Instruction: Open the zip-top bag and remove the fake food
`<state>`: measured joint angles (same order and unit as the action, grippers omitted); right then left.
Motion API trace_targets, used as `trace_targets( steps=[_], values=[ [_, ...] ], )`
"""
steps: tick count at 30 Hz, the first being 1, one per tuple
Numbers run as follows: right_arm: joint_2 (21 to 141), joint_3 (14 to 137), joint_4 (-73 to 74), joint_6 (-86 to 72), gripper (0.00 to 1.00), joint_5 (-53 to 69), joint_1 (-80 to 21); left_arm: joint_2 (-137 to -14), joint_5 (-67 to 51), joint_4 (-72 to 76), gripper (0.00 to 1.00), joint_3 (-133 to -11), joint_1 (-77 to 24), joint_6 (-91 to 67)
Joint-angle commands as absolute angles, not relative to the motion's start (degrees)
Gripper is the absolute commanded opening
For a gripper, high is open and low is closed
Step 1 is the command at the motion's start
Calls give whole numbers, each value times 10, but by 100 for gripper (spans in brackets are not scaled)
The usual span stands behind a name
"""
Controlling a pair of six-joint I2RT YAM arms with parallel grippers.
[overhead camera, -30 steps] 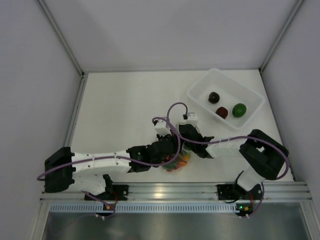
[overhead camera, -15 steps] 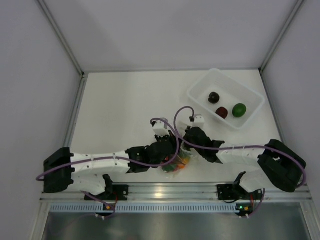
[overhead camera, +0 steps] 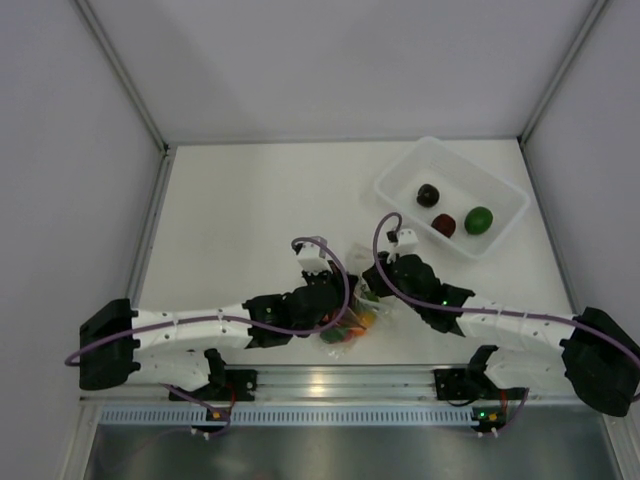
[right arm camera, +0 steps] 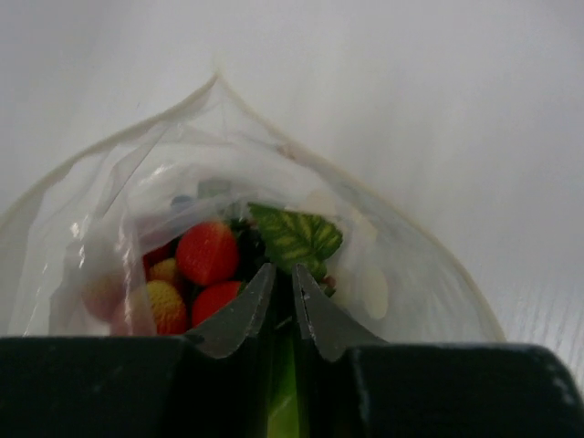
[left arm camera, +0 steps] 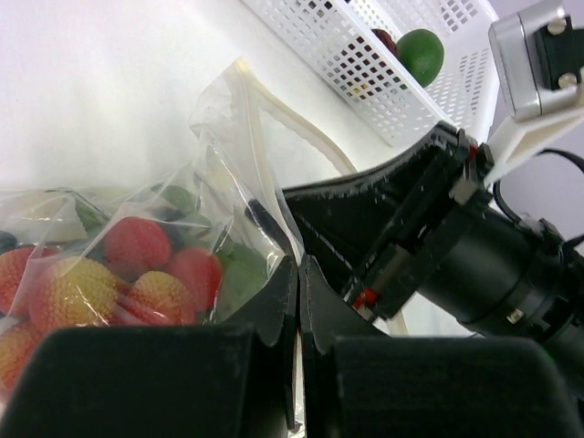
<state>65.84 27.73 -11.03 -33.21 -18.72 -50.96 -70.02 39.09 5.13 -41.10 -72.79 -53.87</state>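
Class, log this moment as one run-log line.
left end effector: shut on zip-top bag | right end effector: slightly open in bag mouth | mouth: open | fake food: inside bag

**Robot test cell in a laboratory.** A white table (overhead camera: 240,220) is enclosed by plain grey panels (overhead camera: 60,200) set in metal framing (overhead camera: 120,75). A left arm (overhead camera: 190,328) and a right arm (overhead camera: 510,325) are bolted to an aluminium rail (overhead camera: 340,383) at the near edge, beside lit status lights (overhead camera: 482,413).

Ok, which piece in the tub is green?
The rightmost piece in the tub; the blackish piece and dark red piece lie left of it.
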Motion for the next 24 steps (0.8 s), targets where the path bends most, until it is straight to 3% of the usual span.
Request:
trace_targets(
  steps=[1, 2, 5, 11, 16, 24],
  values=[
    [614, 268, -107, -323, 15, -57, -515, -681, 399, 59, 0, -411, -723, -528],
    [599, 268, -105, -314, 24, -28, -514, -681, 396, 59, 0, -414, -723, -519],
    [583, 279, -66, -299, 37, 53, -514, -678, 381, 60, 0, -423, -723, -504],
    [583, 262, -59, -317, 51, 139, -514, -671, 379, 73, 0, -425, -723, -497],
    [593, 230, -96, -362, 57, 135, -519, -675, 406, 75, 0, -416, -723, -534],
    [613, 216, -183, -471, 52, 98, -553, -688, 468, 104, 0, -395, -742, -598]
  ],
)
